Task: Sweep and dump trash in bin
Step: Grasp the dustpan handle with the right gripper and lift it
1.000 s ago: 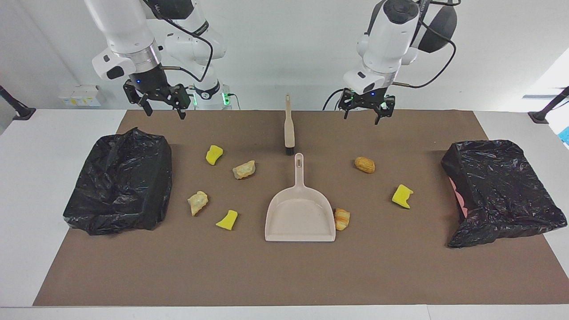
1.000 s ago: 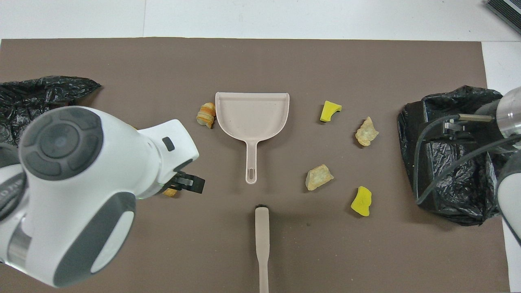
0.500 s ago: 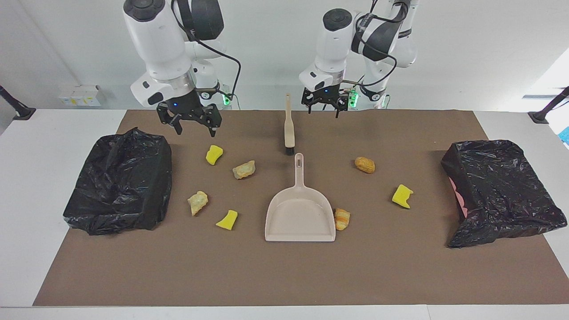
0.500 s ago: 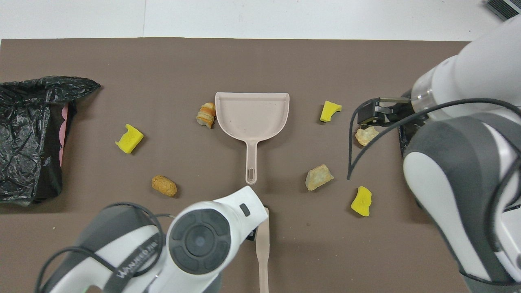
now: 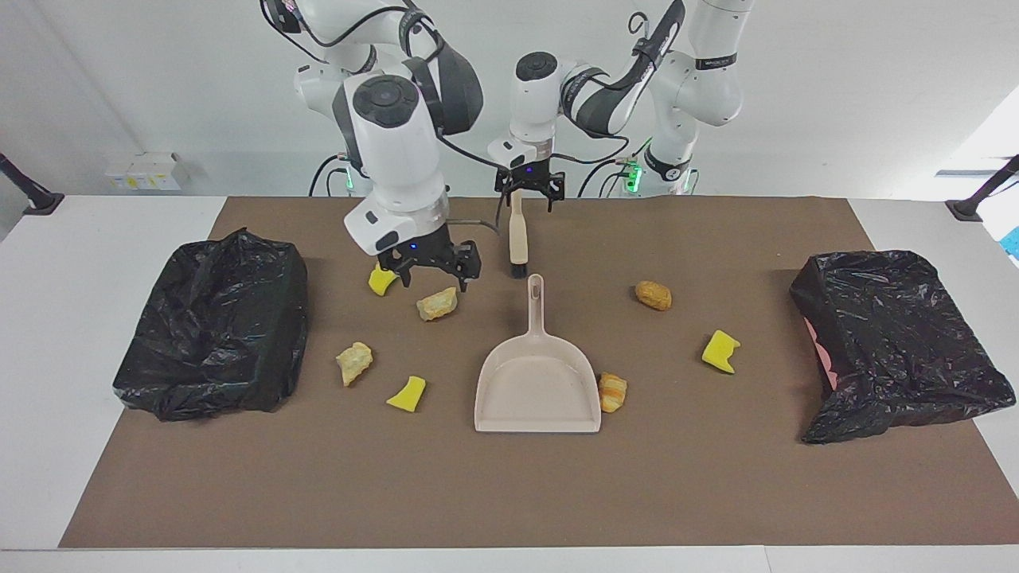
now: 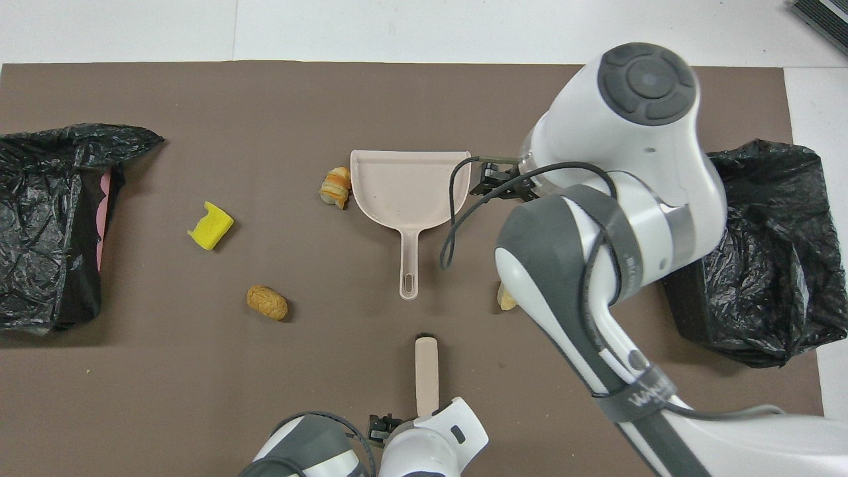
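Several trash scraps lie on the brown mat: yellow sponge pieces [image 5: 720, 352] [image 5: 407, 394] [image 5: 380, 280] and tan or orange-brown chunks [image 5: 437, 304] [image 5: 354, 362] [image 5: 653, 294] [image 5: 612, 391]. The beige dustpan [image 5: 537, 386] lies mid-table with its handle toward the robots. The beige brush [image 5: 517, 231] lies just nearer the robots. My right gripper [image 5: 432, 274] hangs open over a tan chunk and partly covers a sponge piece. My left gripper [image 5: 527, 197] is open with a finger on either side of the brush handle's end. A black-bagged bin [image 5: 215, 326] stands at the right arm's end.
A second black-bagged bin [image 5: 899, 342] with pink showing inside stands at the left arm's end of the mat. In the overhead view the right arm [image 6: 596, 218] covers most scraps beside the dustpan [image 6: 407, 192].
Both arms swung in toward the table's middle. The right gripper came from beside its bin and came down partway, still well above the scraps. The left gripper moved across to the brush handle.
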